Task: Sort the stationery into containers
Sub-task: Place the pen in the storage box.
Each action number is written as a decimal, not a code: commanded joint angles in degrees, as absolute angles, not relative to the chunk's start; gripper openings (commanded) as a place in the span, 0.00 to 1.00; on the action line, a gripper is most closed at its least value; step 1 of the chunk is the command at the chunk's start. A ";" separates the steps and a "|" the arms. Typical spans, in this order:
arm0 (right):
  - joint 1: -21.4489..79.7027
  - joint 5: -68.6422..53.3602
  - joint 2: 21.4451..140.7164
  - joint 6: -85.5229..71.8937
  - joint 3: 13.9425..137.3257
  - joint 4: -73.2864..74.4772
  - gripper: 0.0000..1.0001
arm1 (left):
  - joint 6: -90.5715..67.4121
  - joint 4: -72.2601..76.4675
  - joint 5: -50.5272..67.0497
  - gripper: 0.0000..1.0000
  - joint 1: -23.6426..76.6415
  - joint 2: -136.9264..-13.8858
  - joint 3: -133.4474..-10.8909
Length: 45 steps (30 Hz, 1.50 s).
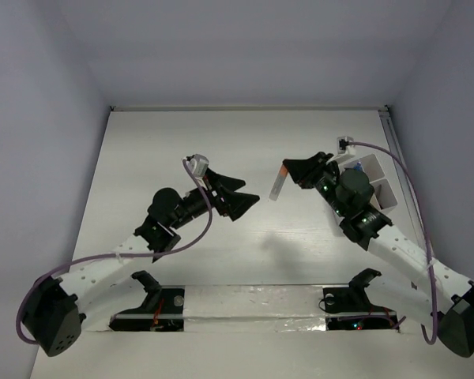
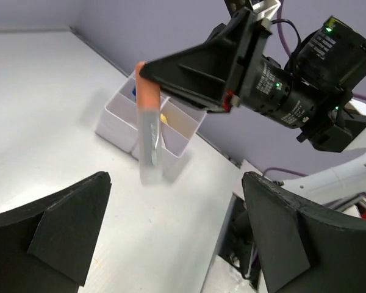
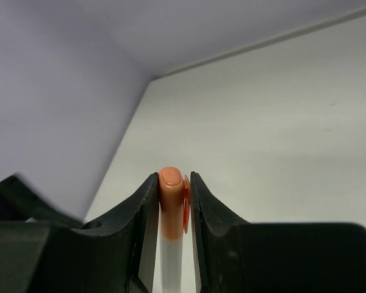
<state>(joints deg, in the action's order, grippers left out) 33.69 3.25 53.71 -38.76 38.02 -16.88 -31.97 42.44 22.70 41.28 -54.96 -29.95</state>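
Observation:
My right gripper (image 1: 286, 169) is shut on the orange cap of a white orange-capped tube (image 1: 277, 184) and holds it hanging upright above the table, left of the containers (image 1: 373, 183). The right wrist view shows the cap (image 3: 171, 194) clamped between both fingers. In the left wrist view the tube (image 2: 149, 137) hangs in front of the joined white containers (image 2: 117, 115), which hold a yellow piece (image 2: 164, 118) and something blue (image 2: 134, 91). My left gripper (image 1: 251, 192) is open and empty, facing the tube from the left; its own view (image 2: 174, 201) shows the tube's lower end, the table and its edge between the fingers.
The containers stand against the right wall (image 1: 442, 118). A purple cable (image 1: 415, 197) loops from the right arm over them. A dark slot (image 1: 253, 304) with both arm bases runs along the table's near edge. White tabletop (image 1: 189, 134) stretches behind the arms.

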 commanded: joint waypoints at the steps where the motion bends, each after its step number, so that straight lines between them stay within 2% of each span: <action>1: 31.21 20.44 53.17 -33.14 42.71 -10.06 0.00 | -26.20 39.38 13.82 0.89 43.07 -48.80 -28.31; 10: 22.51 53.86 53.17 -24.09 42.89 5.17 0.00 | -22.42 36.91 5.72 0.92 46.23 -41.14 -20.75; 12: 21.10 60.77 53.61 -20.75 42.98 5.62 0.00 | -21.89 36.83 5.10 0.92 46.76 -40.52 -19.96; 14: 21.09 64.84 54.58 -16.82 43.94 6.59 0.00 | -21.19 37.18 4.66 0.99 46.76 -39.73 -19.07; 16: 21.09 69.77 55.71 -12.42 44.12 3.02 0.00 | -21.09 36.92 4.48 0.99 47.29 -39.20 -18.81; 23: 21.09 75.06 60.11 8.22 43.07 -10.88 0.00 | -21.45 35.60 3.52 0.99 49.12 -37.09 -18.55; 30: 21.09 75.67 64.76 14.32 41.13 -19.94 0.00 | -21.62 35.16 2.81 0.99 49.65 -36.12 -18.54; 33: 21.09 75.68 66.35 10.05 41.57 -16.80 0.00 | -21.62 35.07 2.29 0.99 49.66 -35.95 -18.46; 37: 21.09 74.88 68.63 -0.25 42.89 -4.86 0.00 | -21.62 34.89 1.85 0.99 49.66 -36.38 -18.54; 44: 21.09 75.76 70.66 -11.42 42.45 3.86 0.00 | -21.53 35.24 1.93 0.99 49.66 -36.65 -18.46; 45: 21.09 75.85 70.66 -13.25 42.45 4.82 0.03 | -21.53 35.24 1.85 0.99 49.66 -36.65 -18.46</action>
<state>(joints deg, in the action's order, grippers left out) 21.21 72.95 70.83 -4.89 41.15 0.16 -22.33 33.04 2.39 49.43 -36.91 -18.63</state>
